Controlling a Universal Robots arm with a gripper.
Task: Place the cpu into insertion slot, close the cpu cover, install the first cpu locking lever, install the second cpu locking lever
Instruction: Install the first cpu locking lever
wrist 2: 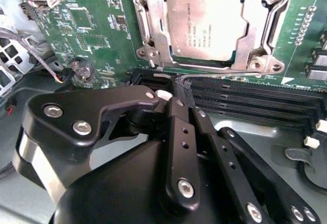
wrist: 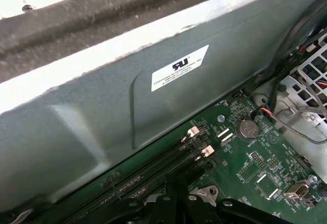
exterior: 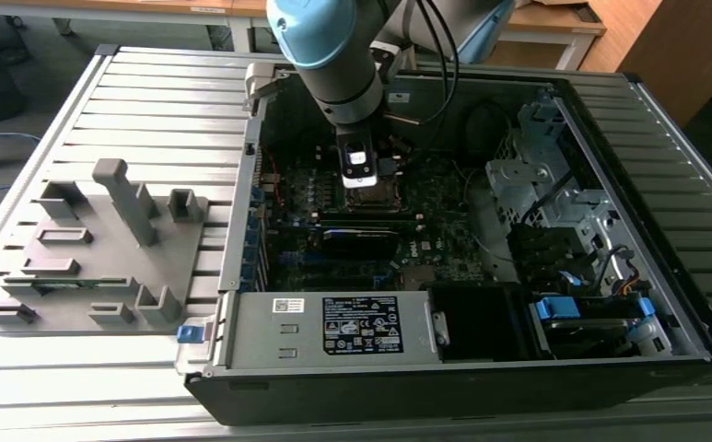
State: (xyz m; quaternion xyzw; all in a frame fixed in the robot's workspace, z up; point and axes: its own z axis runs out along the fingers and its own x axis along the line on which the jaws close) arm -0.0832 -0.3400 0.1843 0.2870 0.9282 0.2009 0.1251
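In the second wrist view the cpu, silver-grey topped, lies in the insertion slot. The silvery cpu cover lies down flat around it. A thin wire locking lever runs along the socket's edge beside the black memory slots. My gripper is shut on that lever's hooked end. In the exterior view the gripper hangs at a tilt inside the open computer case, right over the insertion slot.
The metal case wall stands close beside the memory slots. Cables and a drive cage lie at the exterior view's right. A grey fixture tray sits outside the case at the exterior view's left.
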